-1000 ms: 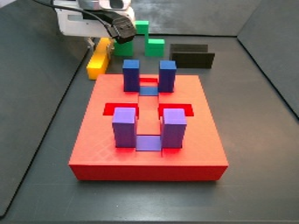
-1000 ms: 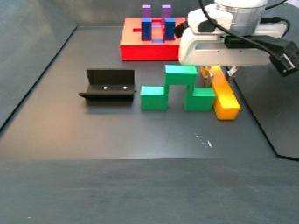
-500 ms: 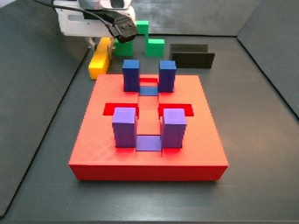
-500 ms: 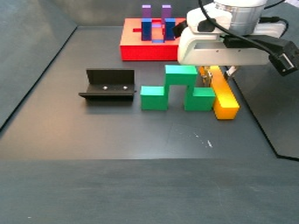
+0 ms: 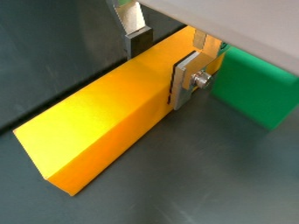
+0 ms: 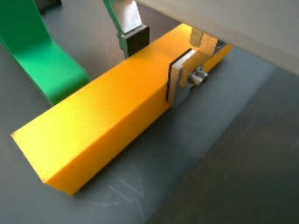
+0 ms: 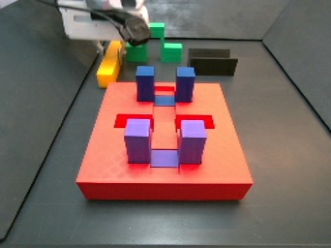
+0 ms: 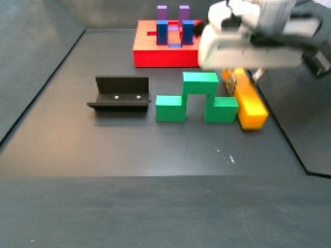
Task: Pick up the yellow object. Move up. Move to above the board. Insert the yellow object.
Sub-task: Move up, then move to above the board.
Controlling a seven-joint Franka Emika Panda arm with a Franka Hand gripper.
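The yellow object [image 5: 93, 122] [image 6: 100, 122] is a long yellow-orange bar held just off the grey floor. It shows in both side views [image 7: 108, 63] [image 8: 247, 105]. My gripper [image 5: 160, 66] [image 6: 159, 61] straddles it near its middle, one pad on each long side, shut on the bar. In the side views the gripper [image 7: 119, 44] [image 8: 239, 74] is blurred above the bar. The board [image 7: 130, 167] [image 8: 153, 56] is a red slab with upright blue and purple blocks, apart from the bar.
Green blocks [image 8: 198, 97] [image 7: 162, 39] stand right beside the bar, seen close in both wrist views [image 5: 257, 83] [image 6: 41, 52]. The dark fixture [image 8: 119, 94] [image 7: 214, 63] stands on the floor beside the green blocks. Dark walls ring the floor.
The hand and arm are now motion-blurred in both side views. The yellow bar has shifted slightly with the gripper.
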